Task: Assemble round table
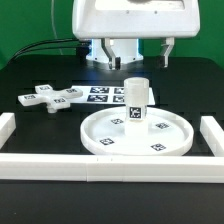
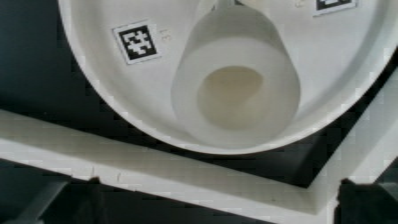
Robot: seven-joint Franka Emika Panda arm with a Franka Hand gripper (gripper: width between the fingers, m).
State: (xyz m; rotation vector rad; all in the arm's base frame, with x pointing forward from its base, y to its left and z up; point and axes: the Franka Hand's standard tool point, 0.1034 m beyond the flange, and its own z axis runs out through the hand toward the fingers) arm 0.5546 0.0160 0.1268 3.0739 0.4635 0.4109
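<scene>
Black worktop bounded by white border rails, read from the exterior view's left to its right. Toward the left edge lies the cross-shaped base, flat and apart from everything else. Just beside it, nearer the back edge, is the marker board. At mid-worktop, close to the front rail, the round disc lies rim upward, with the short leg standing upright at its centre. The gripper hangs directly above the leg, jaws spread wide and holding nothing; the wrist view looks straight down into the leg's hollow top. Hazards, as judged: how firmly the leg is seated cannot be told, so a finger brushing it on descent could tilt or topple it. The disc appears to rest loose on the worktop, so an off-axis push could slide it against the front rail. Count: one disc, one leg, one base, one marker board, three rail sections in view, one gripper; several tags on the disc, exact number unclear.
</scene>
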